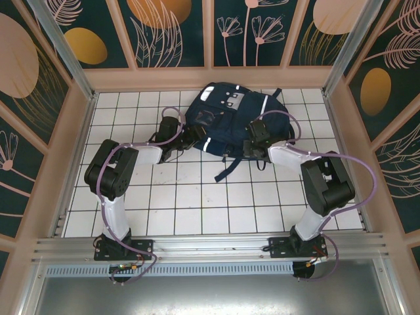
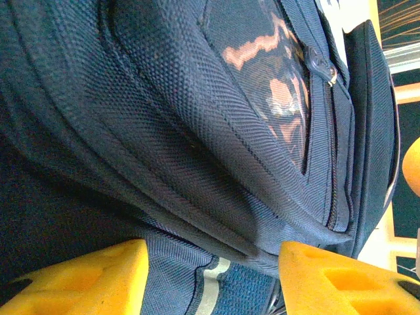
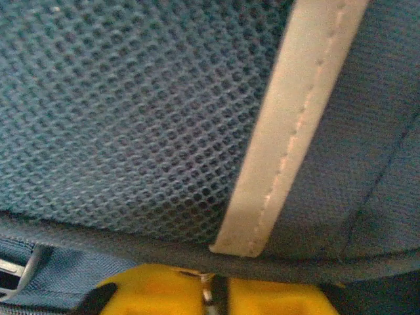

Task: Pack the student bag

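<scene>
The student bag (image 1: pixel 230 115), navy with white stripes, lies at the back middle of the tiled table. My left gripper (image 1: pixel 186 139) is at its lower left corner. In the left wrist view its yellow fingers (image 2: pixel 98 275) stand apart, still open around a thick fold of the bag (image 2: pixel 197 131) with a pale stripe (image 2: pixel 211 285) running between them. My right gripper (image 1: pixel 251 146) is at the bag's right side. Its yellow tips (image 3: pixel 216 295) are shut together, pinching a thin pale bit, under blue mesh (image 3: pixel 131 111) and a white stripe (image 3: pixel 295 125).
A dark strap (image 1: pixel 226 172) trails from the bag toward the table's middle. Wooden walls (image 1: pixel 210 77) with patterned panels close the table at the back and both sides. White tiles (image 1: pixel 197 203) lie bare between the arms.
</scene>
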{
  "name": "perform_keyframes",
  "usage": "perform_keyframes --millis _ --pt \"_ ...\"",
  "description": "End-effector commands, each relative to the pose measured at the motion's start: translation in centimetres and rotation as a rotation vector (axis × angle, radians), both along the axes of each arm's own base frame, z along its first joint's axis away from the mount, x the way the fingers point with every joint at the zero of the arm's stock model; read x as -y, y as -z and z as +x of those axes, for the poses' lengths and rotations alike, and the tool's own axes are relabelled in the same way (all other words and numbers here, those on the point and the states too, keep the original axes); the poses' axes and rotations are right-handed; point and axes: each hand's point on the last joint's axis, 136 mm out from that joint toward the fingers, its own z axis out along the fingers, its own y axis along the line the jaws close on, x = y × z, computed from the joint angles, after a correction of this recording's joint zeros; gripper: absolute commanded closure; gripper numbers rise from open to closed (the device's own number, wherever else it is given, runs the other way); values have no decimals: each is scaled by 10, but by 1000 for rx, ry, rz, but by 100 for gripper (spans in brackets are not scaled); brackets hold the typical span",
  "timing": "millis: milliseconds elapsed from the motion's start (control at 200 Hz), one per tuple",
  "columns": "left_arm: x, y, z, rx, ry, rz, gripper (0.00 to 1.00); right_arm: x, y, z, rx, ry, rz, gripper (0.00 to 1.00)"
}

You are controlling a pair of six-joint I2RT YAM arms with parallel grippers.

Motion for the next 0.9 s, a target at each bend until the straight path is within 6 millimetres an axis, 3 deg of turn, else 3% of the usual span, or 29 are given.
perform_keyframes --millis 0,30,185,375,555,650,705,891 --pt "-19 -7 11 12 -49 37 44 2 -15 16 61 -1 -20 96" --pt "-22 -6 12 10 -54 40 44 0 -17 15 59 -13 -9 100" --pt "-44 -3 27 23 -114 83 44 -24 -35 0 35 -105 123 100" --pt "-70 4 63 33 -181 117 44 -68 -50 -25 -45 -222 397 100" --pt "-80 -13 85 65 -198 122 40 -115 -67 -35 -94 -309 647 100" --pt "-88 -28 80 84 -207 175 27 -139 -77 -35 -100 -361 715 100" --pt "-92 -36 71 87 -216 189 2 -150 -81 -34 -105 -387 731 100" --pt "-83 -52 19 61 -168 30 1 -161 -88 -30 -102 -423 758 100"
